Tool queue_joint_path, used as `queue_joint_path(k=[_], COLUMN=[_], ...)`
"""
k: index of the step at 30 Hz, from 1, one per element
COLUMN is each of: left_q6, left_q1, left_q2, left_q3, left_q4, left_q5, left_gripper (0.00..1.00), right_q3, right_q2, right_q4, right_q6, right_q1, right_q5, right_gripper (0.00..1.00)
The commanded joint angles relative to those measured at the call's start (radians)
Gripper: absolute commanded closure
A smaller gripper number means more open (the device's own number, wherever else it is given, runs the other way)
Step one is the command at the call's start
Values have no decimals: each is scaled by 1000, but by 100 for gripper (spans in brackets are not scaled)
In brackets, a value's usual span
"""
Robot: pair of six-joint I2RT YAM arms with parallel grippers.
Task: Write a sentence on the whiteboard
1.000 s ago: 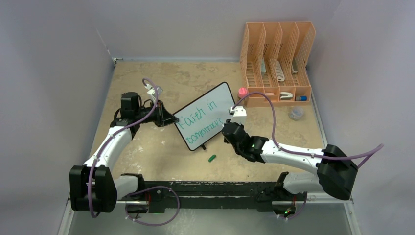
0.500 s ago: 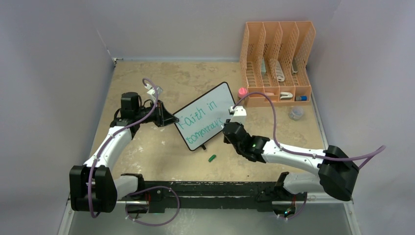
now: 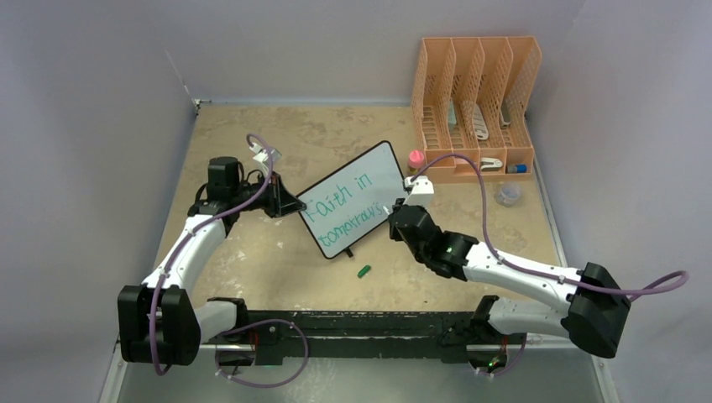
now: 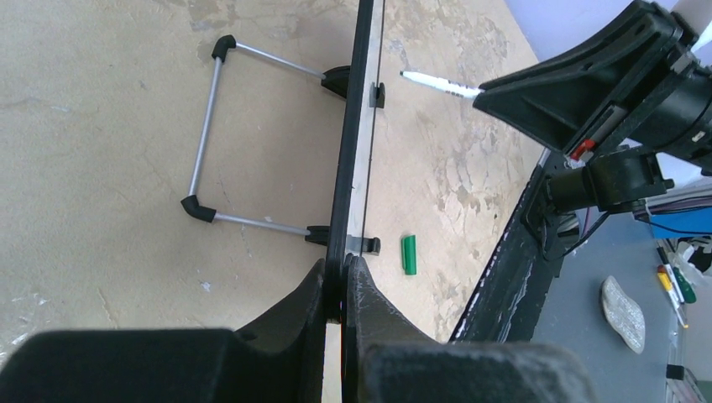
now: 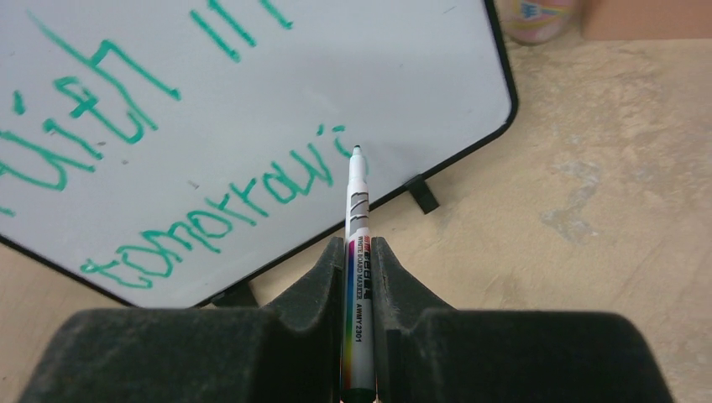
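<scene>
Nudges right pincer (image 3: pixel 394 212) toward 2 o'clock, clamped on marker (image 5: pixel 356 206), tip aimed at sentence (image 3: pixel 346 211); pinches whiteboard (image 3: pixel 375 159) edge in left pincer (image 4: pixel 342 281).

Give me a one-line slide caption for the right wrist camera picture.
Right gripper holds a marker, its tip near the end of the green sentence on the whiteboard.

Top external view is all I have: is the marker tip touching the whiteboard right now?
Observer: No. The left wrist view shows the marker tip apart from the whiteboard face, with a gap between them.
Operator: Where is it aimed?
Observer: In the right wrist view, the tip is beside the final s of "tomorrow's" in the sentence.
Operator: Is the board held?
Observer: Yes, the left gripper is shut on its frame edge.
</scene>
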Motion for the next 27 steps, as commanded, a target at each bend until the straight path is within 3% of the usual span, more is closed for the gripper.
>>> queue_joint_path(k=[1,14,27], left_q6=[94,129,126], left_q1=[5,13,12], left_q2=[-3,35,37], left_q3=[32,71,65], left_q4=[-75,-100,-91], left_q5=[-152,-171,-180], left_gripper=[100,100,100], right_q3=[15,-13,-8], right_q2=[-34,-2,43], right_q4=[-9,143,211], right_q6=[-43,-168,-198], right_q1=[-48,-101,-114], right_q5=[43,-73,-83], right_gripper=[100,100,100])
